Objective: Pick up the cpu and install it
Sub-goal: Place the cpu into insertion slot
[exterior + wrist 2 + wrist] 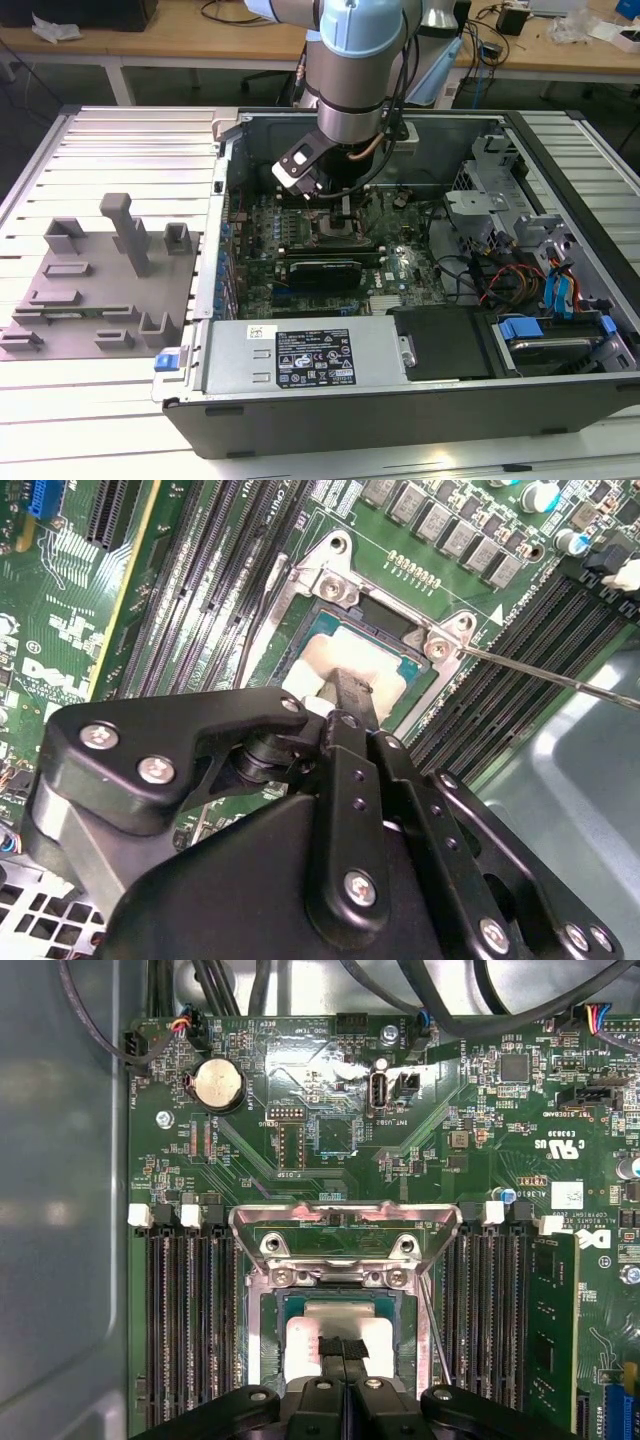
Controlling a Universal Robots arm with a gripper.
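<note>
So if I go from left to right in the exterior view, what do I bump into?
Gray tray → blue clip → claw → drive cage → blue plugs.

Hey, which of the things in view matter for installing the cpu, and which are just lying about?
In the job: cpu, lying within the socket frame; pincer, down over the cpu.
Lying about: gray tray, coin battery, memory stick, power supply.
</note>
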